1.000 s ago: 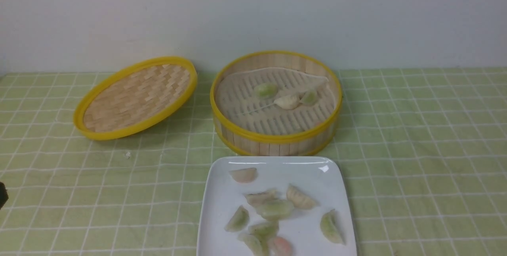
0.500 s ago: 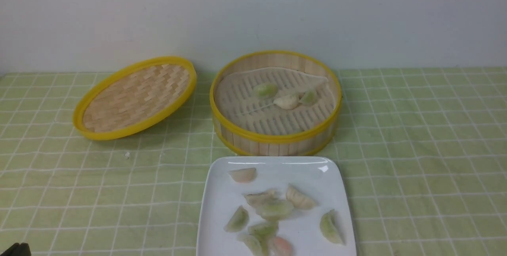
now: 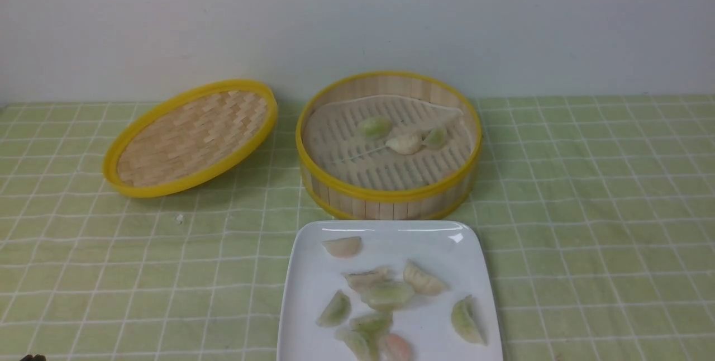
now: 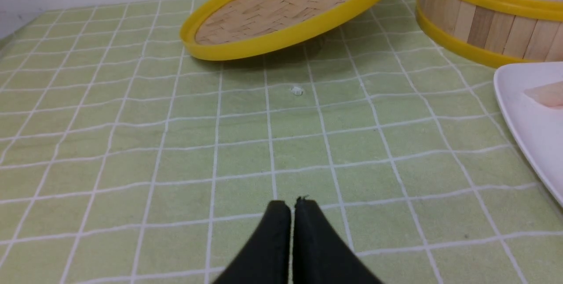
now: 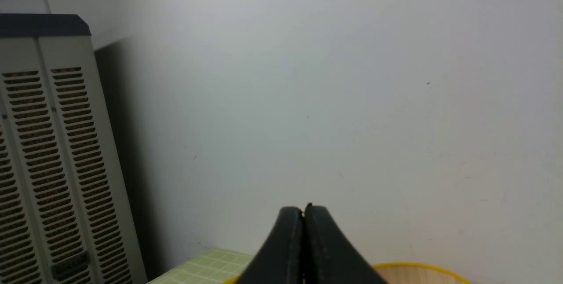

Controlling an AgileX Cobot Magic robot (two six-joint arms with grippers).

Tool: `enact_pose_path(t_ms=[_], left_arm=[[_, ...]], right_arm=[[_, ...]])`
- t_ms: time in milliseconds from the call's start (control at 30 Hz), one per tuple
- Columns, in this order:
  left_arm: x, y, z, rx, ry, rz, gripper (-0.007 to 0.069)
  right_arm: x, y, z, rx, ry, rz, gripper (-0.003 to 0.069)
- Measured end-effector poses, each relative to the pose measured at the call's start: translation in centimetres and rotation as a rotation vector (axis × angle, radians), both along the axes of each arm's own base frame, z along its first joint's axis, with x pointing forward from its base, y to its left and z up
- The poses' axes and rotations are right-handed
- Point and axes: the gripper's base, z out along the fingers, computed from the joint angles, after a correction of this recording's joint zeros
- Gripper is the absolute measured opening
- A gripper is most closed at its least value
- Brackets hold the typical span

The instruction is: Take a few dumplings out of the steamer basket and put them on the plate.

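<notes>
The steamer basket [image 3: 385,190] stands at the back centre with three dumplings [image 3: 403,143] on its liner. Right in front of it lies the white plate [image 3: 313,277], holding several dumplings [image 3: 388,294]. In the left wrist view my left gripper [image 4: 292,205] is shut and empty, low over the cloth, with the plate's edge [image 4: 523,121] and the basket wall [image 4: 475,29] off to one side. A dark tip of that arm [image 3: 31,357] shows at the front view's bottom left corner. My right gripper [image 5: 303,211] is shut and empty, facing the wall; it is out of the front view.
The woven yellow-rimmed lid [image 3: 190,137] lies tilted to the left of the basket. A small white crumb [image 3: 180,218] sits on the green checked cloth [image 3: 586,210]. The right wrist view shows a grey vented appliance [image 5: 48,165] against the wall.
The left arm's dark tip slid from the left edge down to the bottom left corner of the front view. Dumplings, basket, plate and lid have not moved.
</notes>
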Motion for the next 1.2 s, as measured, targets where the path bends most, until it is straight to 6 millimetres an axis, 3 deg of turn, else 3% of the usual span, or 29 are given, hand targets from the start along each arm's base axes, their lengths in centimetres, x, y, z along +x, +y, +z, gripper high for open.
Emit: enact_pose_path(t_ms=[733, 867, 900, 1000, 1200], left_arm=[[0.0, 0.0, 0.0, 0.0, 0.003, 0.0, -0.0006], [0.0, 0.0, 0.0, -0.001, 0.003, 0.0, -0.0006], [0.0, 0.0, 0.0, -0.001, 0.003, 0.0, -0.0006], [0.0, 0.0, 0.0, -0.001, 0.003, 0.0, -0.0006], [0.0, 0.0, 0.0, -0.001, 0.003, 0.0, -0.0006]], right_arm=[[0.3, 0.2, -0.6, -0.026, 0.015, -0.008, -0.0014], [1.6, 1.2, -3.0, -0.093, 0.069, -0.03, -0.0014], [2.5, 1.8, -5.1, -0.14, 0.11, -0.084, -0.0014], [3.9, 2.4, -8.4, -0.193, 0.186, -0.18, -0.0014], [6.0, 2.0, -16.3, -0.27, 0.419, -0.436, -0.0014]])
